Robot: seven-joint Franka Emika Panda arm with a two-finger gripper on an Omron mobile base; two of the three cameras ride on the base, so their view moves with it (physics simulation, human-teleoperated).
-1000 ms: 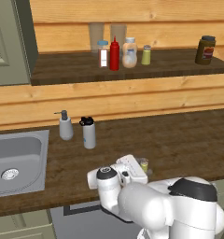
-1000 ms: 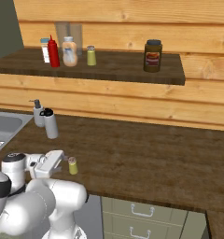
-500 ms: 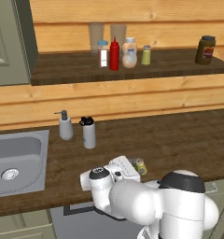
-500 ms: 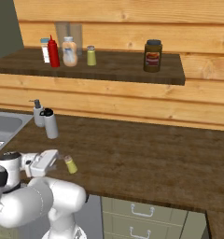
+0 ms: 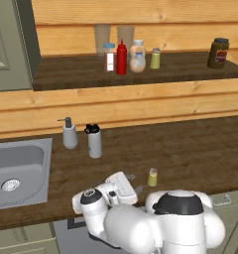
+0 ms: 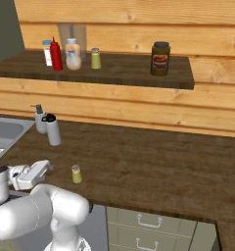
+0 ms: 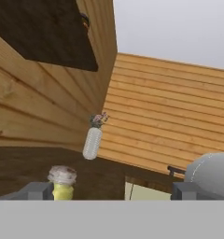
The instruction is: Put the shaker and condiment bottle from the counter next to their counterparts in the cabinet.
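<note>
The yellow-green shaker stands upright on the dark counter near its front edge. My gripper lies low beside it, open, pointing at it. In the hand view the shaker stands just inside the left fingertip, untouched by the jaws. On the cabinet's shelf board, the red condiment bottle stands between a blue-capped bottle and a rounded clear bottle. A matching shaker is to their right.
A soap dispenser and a white bottle with a black lid stand beside the steel sink. A brown jar sits at the shelf's right end, two glasses at its back. The grey-green door hangs left.
The hand has drawn back to the left and sunk toward the counter, jaws still wide. The shaker on the counter has kept its place.
</note>
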